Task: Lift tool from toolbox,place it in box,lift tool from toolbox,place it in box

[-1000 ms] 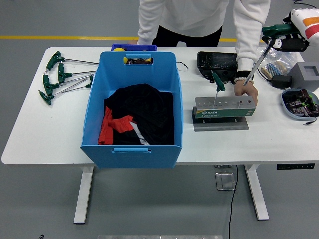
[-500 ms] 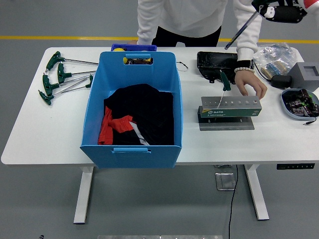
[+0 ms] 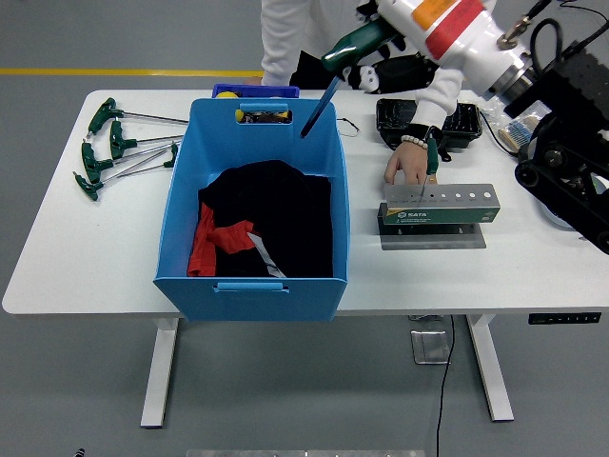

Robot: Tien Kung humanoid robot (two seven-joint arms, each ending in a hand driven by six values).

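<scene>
1. Since half a second ago, the right arm has swung way over from the far right corner of the shot, and now the right hand (image 3: 385,36) hangs above the far right corner of the big blue plastic bin (image 3: 249,205). The person's hand (image 3: 407,167) has also slid from the right end of the grey metal tool rack (image 3: 439,205) to its left end.
2. That right hand has its fingers wrapped around the green handle of a long T-handle wrench (image 3: 333,71), shaft angled down and left, tip just over the bin's far rim. Not released yet as far as I can see.
3. The bin already has a heap of black and red cloth (image 3: 257,233) in it. I can't spot any tool lying in there, so I can't say if an earlier drop has happened.
4. One more green-handled wrench (image 3: 428,162) stands upright in the rack's left end, right by the person's hand, which seems to be steadying the rack. The other holes look empty.
5. So my read: this carry is nearly done, just the lowering and letting go is left. Then the standing wrench is probably the next lift and drop.
6. Left of the bin, right beside it, a bunch of spare green T-handle wrenches (image 3: 119,148) lies flat on the white table (image 3: 86,257), untouched.
7. Left arm isn't in the shot at all.
</scene>
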